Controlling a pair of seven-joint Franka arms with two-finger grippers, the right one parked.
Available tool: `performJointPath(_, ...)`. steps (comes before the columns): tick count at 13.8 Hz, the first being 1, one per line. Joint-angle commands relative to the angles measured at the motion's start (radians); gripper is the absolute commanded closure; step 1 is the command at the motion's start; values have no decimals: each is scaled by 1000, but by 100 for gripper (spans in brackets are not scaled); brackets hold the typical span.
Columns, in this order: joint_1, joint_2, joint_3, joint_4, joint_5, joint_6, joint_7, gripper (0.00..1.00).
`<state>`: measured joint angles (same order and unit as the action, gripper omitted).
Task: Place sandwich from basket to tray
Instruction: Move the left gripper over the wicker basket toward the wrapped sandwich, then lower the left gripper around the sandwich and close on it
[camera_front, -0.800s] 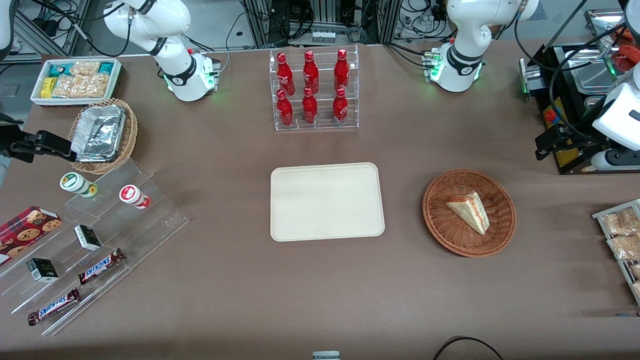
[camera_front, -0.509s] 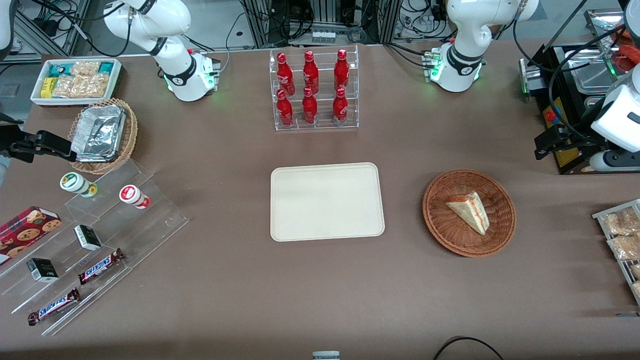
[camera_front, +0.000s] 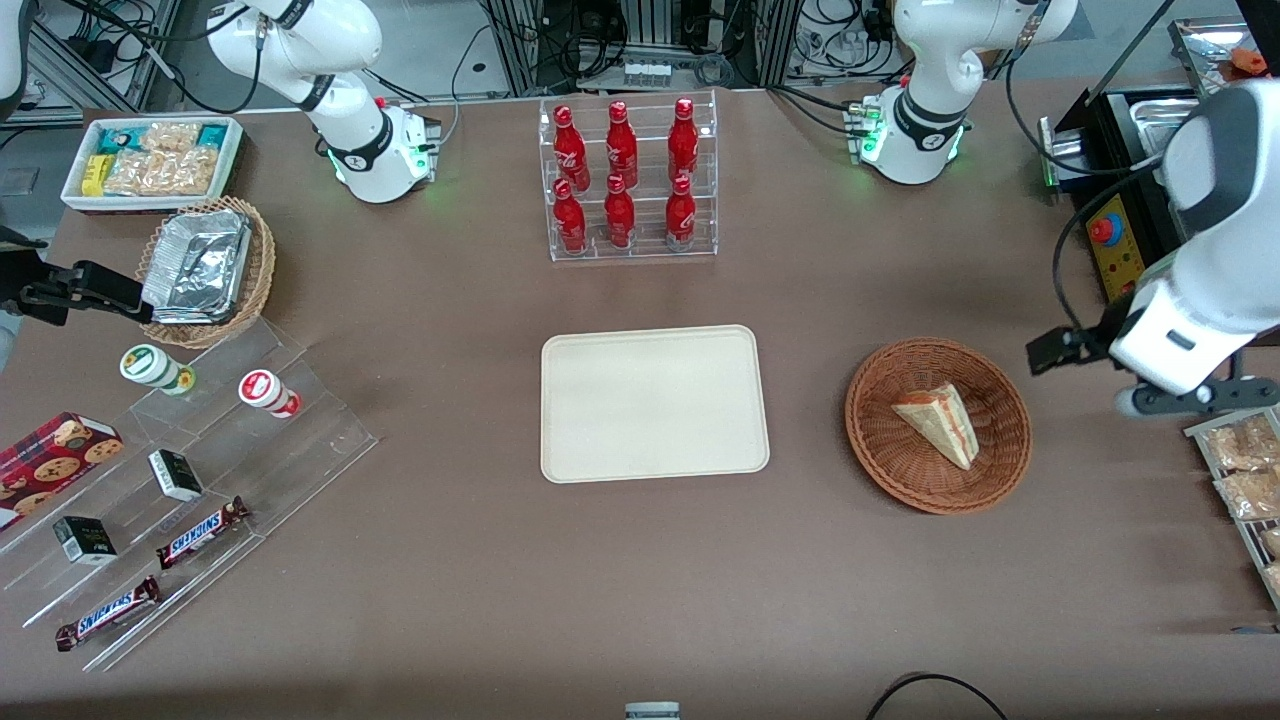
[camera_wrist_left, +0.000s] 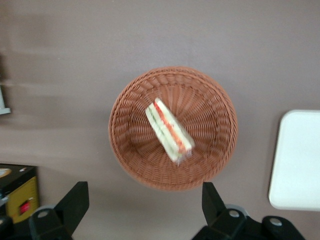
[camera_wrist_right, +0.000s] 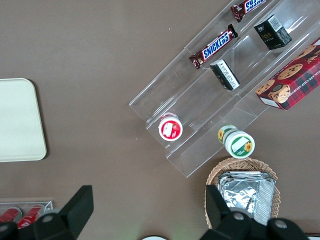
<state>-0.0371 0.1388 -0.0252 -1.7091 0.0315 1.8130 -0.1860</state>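
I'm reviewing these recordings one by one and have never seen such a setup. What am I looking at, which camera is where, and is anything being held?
These are two white robot arms bolted to a brown table. One picture looks down on the table from the front; the other two come from cameras on each arm's wrist. The working arm's end effector hangs above the table beside the reddish-brown basket, fingers spread open and holding nothing. In the basket lies the sandwich, a wedge with red and green filling. The cream tray, with nothing on it, sits mid-table beside the basket. Farther from the front camera stands a rack of red bottles. Toward the parked arm's end are Snickers bars, a cookie box and a foil container in a tan basket.
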Motion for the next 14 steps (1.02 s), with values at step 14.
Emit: performJointPath(14,2,10,-64,-512,21,603,-628,0)
